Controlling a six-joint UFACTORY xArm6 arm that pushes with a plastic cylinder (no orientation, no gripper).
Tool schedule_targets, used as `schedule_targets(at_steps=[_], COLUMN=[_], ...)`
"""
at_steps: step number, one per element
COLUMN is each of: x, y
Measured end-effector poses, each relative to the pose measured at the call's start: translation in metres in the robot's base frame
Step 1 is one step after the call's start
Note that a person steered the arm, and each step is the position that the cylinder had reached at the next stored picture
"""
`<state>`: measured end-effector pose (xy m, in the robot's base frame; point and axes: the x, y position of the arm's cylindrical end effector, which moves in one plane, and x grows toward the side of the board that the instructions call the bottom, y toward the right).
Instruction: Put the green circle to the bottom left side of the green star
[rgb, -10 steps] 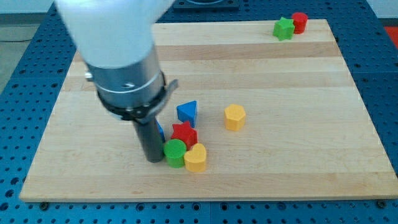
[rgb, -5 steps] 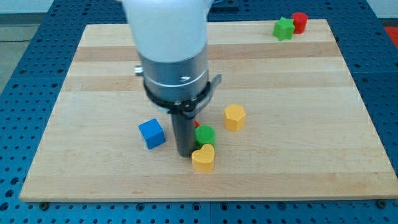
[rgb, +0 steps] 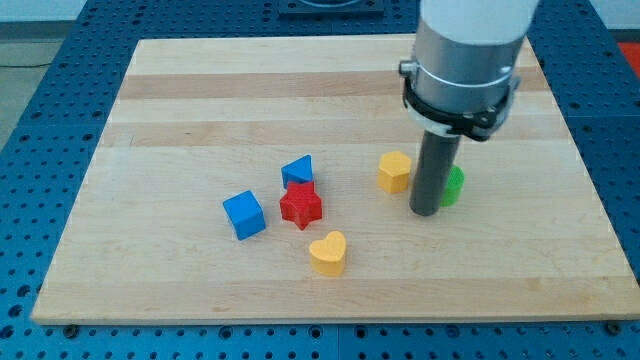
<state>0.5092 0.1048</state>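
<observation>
My tip (rgb: 424, 212) rests on the wooden board (rgb: 200, 110) toward the view's right, at the lower end of the dark rod that hangs from the arm's grey and white body (rgb: 468, 50). The rod has no jaws to open or close and holds nothing; it only stands against a block. Pressed against the rod on the side toward the view's right is the green circle (rgb: 453, 186), partly hidden behind the rod, so only its right part shows.

Just to the view's left of my tip, slightly higher in the view, sits the yellow hexagon block (rgb: 395, 171), close to the rod but whether it touches cannot be told.

Farther out to the view's left lies a loose group. The red star (rgb: 300, 205) is roughly level with my tip. The blue triangle (rgb: 298, 170) sits just above the red star, touching or nearly touching it. The yellow heart (rgb: 328, 253) lies below and left of my tip, apart from the others. The blue cube (rgb: 244, 215) is the farthest to the left, near the red star but separate.

The green star does not show; the arm's body covers the board's upper right corner.
</observation>
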Motion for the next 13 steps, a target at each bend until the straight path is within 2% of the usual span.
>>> schedule_targets(at_steps=[2,4,6,9,10,13], x=[-0.004,-0.068,-0.140,-0.198,-0.211,-0.197], y=[0.028,0.024,-0.018,-0.009,0.007,0.028])
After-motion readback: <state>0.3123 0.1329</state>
